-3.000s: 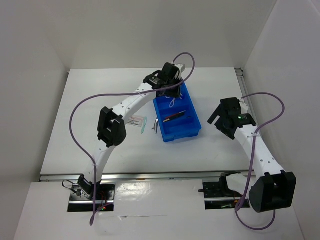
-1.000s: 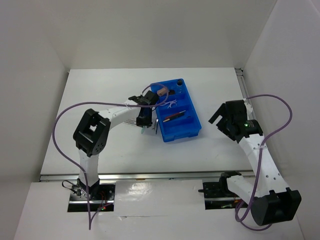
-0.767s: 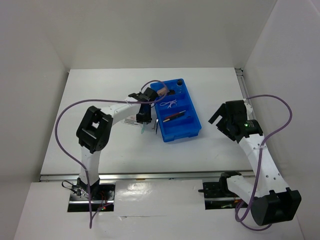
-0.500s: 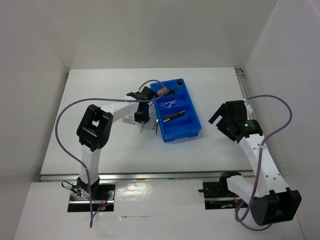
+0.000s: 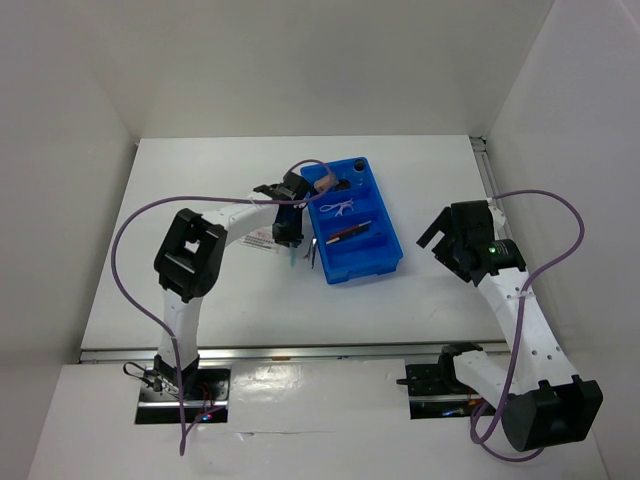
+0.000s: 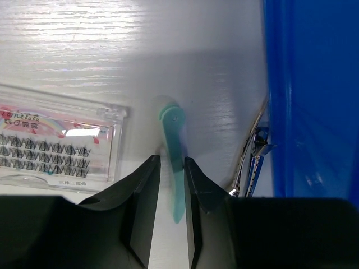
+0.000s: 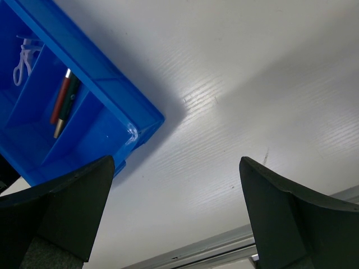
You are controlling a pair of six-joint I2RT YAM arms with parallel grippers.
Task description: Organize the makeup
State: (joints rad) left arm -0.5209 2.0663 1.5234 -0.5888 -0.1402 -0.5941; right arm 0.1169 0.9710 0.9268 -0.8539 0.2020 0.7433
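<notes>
A thin teal applicator (image 6: 175,168) lies on the white table just left of the blue tray (image 5: 394,256). My left gripper (image 6: 172,162) points down over it, its jaws part open around the teal strip; in the top view that gripper (image 5: 288,244) sits beside the tray's left wall. A flat white, red-printed lash packet (image 6: 56,148) lies just left of the gripper. In the tray are two dark pencils (image 5: 348,232), a lilac looped piece (image 5: 340,208) and a tan bottle (image 5: 326,184). My right gripper (image 7: 176,213) hangs wide open and holds nothing, right of the tray.
A small metal clip (image 6: 252,162) lies against the tray's left wall (image 6: 280,112), right beside the applicator. The right wrist view shows the tray's near corner (image 7: 132,131) and the table's front metal rail (image 7: 224,244). White walls enclose the table.
My left arm came off the tray's far end and dropped to the table at its left side. Its jaws opened partway around the teal applicator. The right arm kept still.
</notes>
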